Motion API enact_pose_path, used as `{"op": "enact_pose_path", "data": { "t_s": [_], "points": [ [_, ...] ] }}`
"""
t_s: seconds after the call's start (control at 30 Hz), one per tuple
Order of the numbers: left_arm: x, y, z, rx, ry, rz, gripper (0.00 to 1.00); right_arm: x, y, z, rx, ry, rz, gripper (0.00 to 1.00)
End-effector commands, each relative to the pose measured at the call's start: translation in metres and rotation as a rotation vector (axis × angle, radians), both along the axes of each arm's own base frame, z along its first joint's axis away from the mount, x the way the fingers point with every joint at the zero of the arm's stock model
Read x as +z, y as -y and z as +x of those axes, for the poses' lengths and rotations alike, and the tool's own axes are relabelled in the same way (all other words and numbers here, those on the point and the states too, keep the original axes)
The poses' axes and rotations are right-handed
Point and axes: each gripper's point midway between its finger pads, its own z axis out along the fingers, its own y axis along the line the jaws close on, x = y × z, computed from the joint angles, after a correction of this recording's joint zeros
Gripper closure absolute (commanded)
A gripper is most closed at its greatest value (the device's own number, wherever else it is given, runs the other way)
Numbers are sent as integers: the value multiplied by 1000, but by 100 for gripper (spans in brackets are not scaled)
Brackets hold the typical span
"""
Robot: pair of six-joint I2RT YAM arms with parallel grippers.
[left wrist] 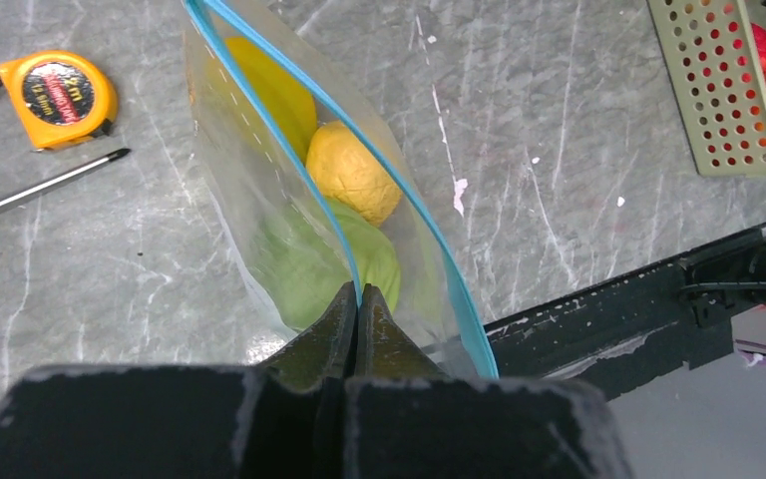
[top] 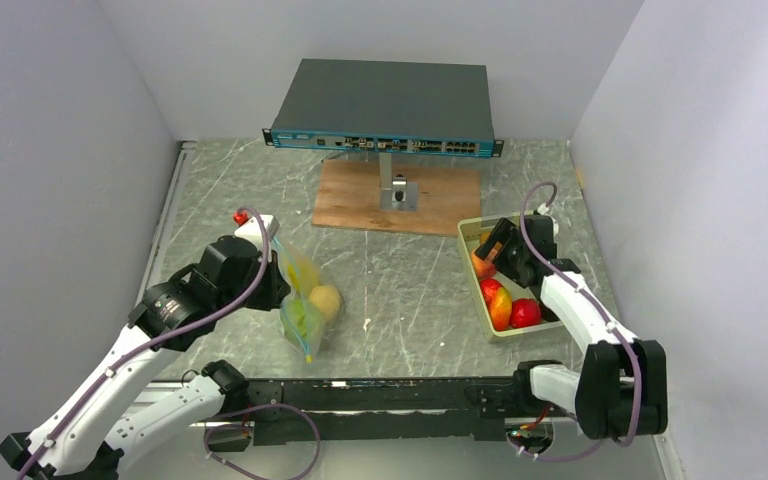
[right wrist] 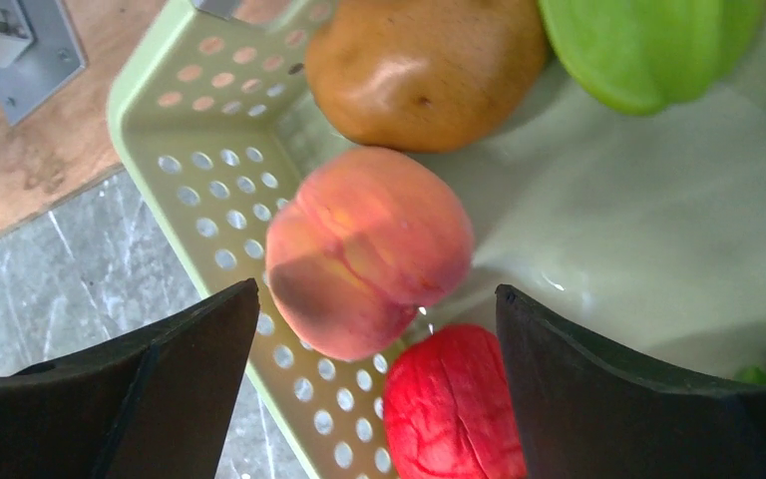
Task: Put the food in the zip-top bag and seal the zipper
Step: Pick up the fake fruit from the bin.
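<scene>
Mid-loading: clamps clear crinkly plastic bag (left wrist: 259, 200) by teal-blue zipper strip (left wrist: 399, 178) in left gripper (left wrist: 357, 299); hovers wide-spread right gripper (right wrist: 377, 299) over round peach toy fruit (right wrist: 369, 249) between its fingers; likely lower, then close.

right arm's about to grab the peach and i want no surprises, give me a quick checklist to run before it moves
1. right gripper open: ok, jaws spread wide.
2. peach centred under the gap: ok in the right wrist view.
3. room to close around it: cannot tell, red fruit and tray wall sit close beside it.
4. left gripper holding the zip-top bag: ok, shut on its rim.
5. bag mouth open: ok, the two zipper strips stand apart.
</scene>
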Motion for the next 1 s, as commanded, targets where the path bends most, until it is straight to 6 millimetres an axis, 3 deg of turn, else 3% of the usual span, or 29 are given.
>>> {"op": "enact_pose_path", "data": {
  "t_s": [0.0,0.3,0.37,0.43,0.57,0.77,0.97],
  "points": [
    [14,16,2,-32,22,-89,100,11,-12,33,36,124,66,10],
    [22,19,3,-29,2,-95,100,-22,-13,25,10,46,112,13],
    [21,19,3,-28,4,-92,100,-24,-12,23,-1,47,118,18],
    [20,18,3,-25,5,-90,100,-20,-14,23,11,60,127,32],
    [19,18,4,-15,6,-98,100,-3,-8,22,7,116,94,60],
    [17,20,6,4,-21,-99,100,42,1,19,9,222,28,99],
    [24,15,10,61,-32,-91,100,88,-38,20,223,355,112,100]
  ]
}}
